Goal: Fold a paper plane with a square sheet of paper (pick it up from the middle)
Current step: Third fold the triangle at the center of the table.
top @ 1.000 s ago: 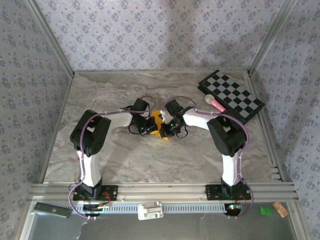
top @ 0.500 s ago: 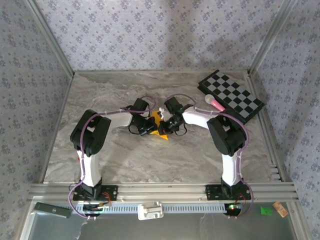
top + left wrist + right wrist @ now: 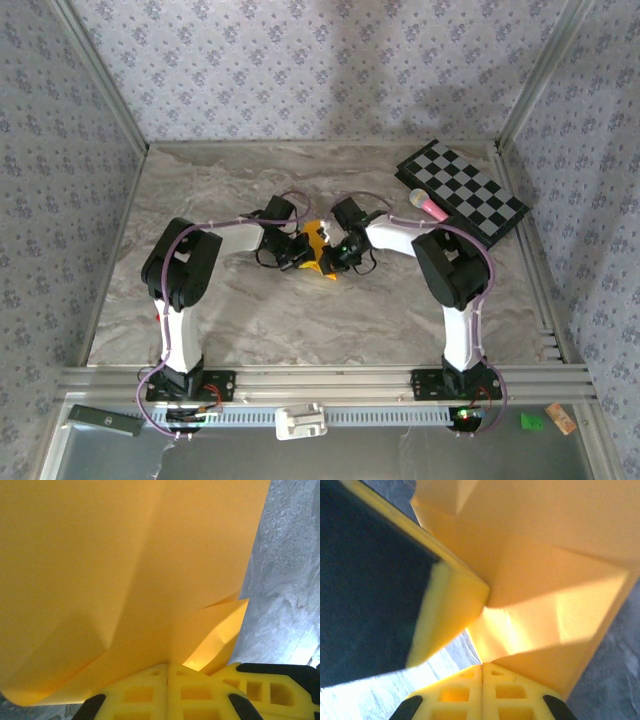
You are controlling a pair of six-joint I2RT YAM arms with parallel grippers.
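Folding step in hand: left fingers clenched on the part-folded paper, right fingers shut and pressing on it; next move likely needs a pressed crease

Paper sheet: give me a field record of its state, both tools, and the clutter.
object: orange-yellow paper sheet, partly folded, creases visible, not yet a plane
location: middle of the table, between the two arms
left tool: shut on the paper sheet
right tool: shut and empty, pressing on the paper sheet, from the opposite side
lifted or resting: cannot tell
clutter: checkered board at far right; pink-tipped stick at its left edge
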